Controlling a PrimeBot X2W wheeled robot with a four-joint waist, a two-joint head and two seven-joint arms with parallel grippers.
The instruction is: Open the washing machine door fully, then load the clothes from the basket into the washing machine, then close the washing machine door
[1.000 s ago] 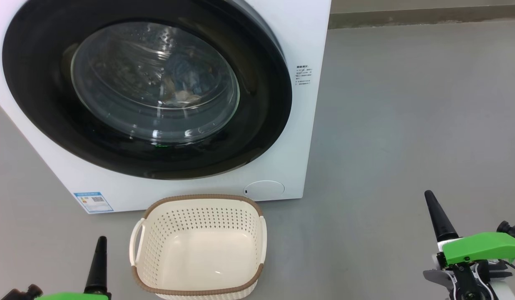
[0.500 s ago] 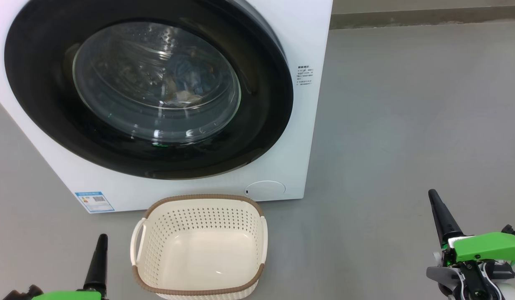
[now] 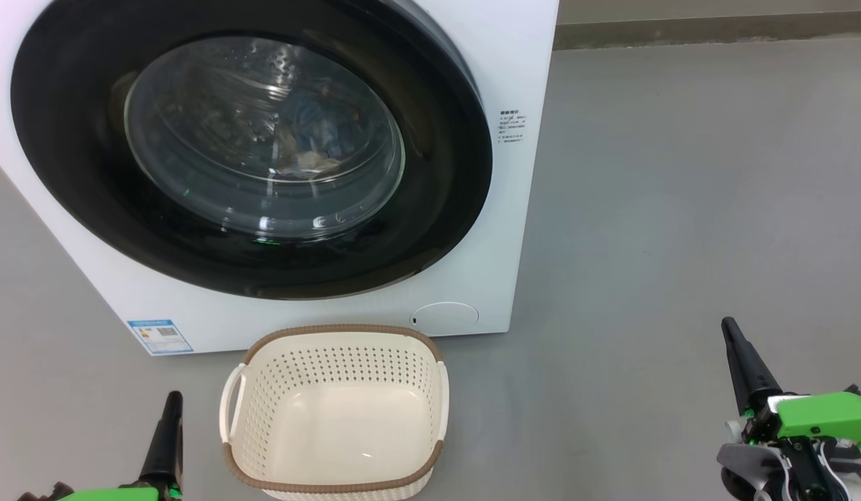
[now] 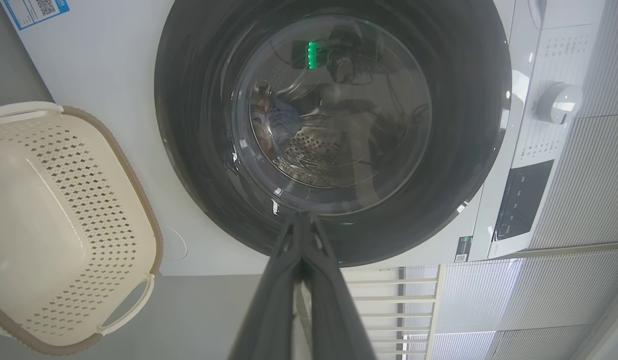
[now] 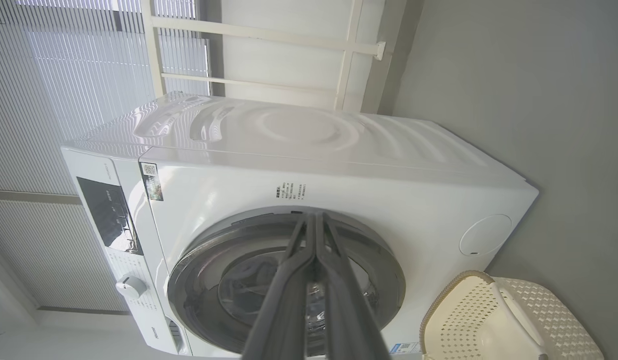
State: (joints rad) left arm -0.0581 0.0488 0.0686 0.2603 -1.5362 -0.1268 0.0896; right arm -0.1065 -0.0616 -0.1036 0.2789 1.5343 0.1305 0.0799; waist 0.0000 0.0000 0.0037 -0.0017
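- At the lower left of the head view, the left gripper (image 3: 172, 398) is held low beside the basket. Its fingers (image 3: 167, 438) are pressed fully together with nothing between them. It is judged to be parked clear of the door.
- One blue label sticker (image 3: 159, 336) is seen on the machine's lower front corner.
- The washing machine door (image 3: 68, 174) is seen shut flat against the front of the washing machine (image 3: 514, 62), as the last step demands.
- The clothes (image 3: 312, 139) are made out through the door's glass window (image 3: 263, 209), lying in the drum (image 3: 263, 62) as the load. Blue and cream fabric is seen, but separate garments cannot be counted.
- The basket (image 3: 336, 330) is set on the floor (image 3: 681, 209) just before the machine, below the door. This is presumably so that the reach to the drum is kept short. Nothing lies in it.
- At the lower right, the right gripper (image 3: 729, 325) is held well apart from machine and basket, its fingers likewise closed tight on nothing.
- Counted: two grippers, one sticker, one washing machine, one door, one bundle of clothes, one basket.
- All three steps are judged done.
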